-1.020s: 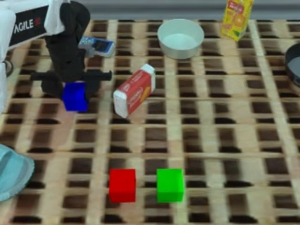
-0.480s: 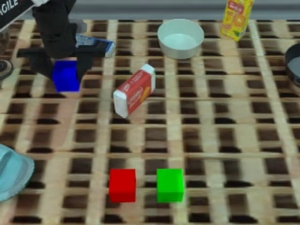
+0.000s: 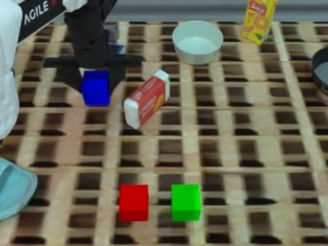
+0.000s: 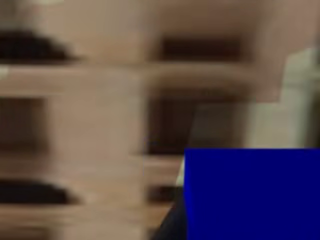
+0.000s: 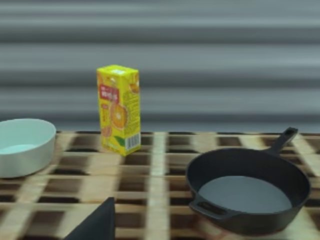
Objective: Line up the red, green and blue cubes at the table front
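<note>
My left gripper (image 3: 96, 81) is shut on the blue cube (image 3: 96, 87) and holds it over the back left of the table (image 3: 241, 148), just left of the red-and-white box. The blue cube (image 4: 250, 195) fills the near corner of the left wrist view, with a dark fingertip (image 4: 172, 227) against its side. The red cube (image 3: 134, 202) and the green cube (image 3: 185, 202) rest side by side near the table front, red on the left, with a small gap between them. My right gripper (image 5: 102, 225) is out of the top view and shows only as a dark wedge in its own wrist view.
A red-and-white box (image 3: 147, 98) lies tilted right of the blue cube. A white bowl (image 3: 197, 42) and a juice carton (image 3: 259, 19) stand at the back. A black pan (image 5: 247, 192) sits at the right edge. A pale blue object (image 3: 13, 187) lies at the front left.
The left gripper carried the blue cube back and to the left, then swung right again; the cube now sits closer to the red-and-white box. The red and green cubes have not moved.
</note>
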Robot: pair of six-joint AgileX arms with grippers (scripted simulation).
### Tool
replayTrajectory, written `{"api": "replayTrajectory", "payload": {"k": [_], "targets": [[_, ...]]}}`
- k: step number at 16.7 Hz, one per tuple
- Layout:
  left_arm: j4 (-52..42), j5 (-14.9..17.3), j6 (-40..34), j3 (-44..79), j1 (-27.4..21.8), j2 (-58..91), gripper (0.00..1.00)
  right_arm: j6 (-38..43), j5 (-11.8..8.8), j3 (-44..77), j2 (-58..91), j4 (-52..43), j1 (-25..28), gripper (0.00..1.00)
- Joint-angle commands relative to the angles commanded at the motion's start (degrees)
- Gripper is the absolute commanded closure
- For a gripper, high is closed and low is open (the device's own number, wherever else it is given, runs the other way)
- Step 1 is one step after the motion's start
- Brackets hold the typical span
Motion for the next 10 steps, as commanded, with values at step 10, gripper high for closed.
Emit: {"api": "replayTrajectory", "payload": {"k": [10], "targets": [[-1.1, -0.1, -36.4, -2.8, -35.8, -3.7, 1.0, 0.0, 0.0, 0.0, 0.0, 0.0, 0.0, 0.0]]}}
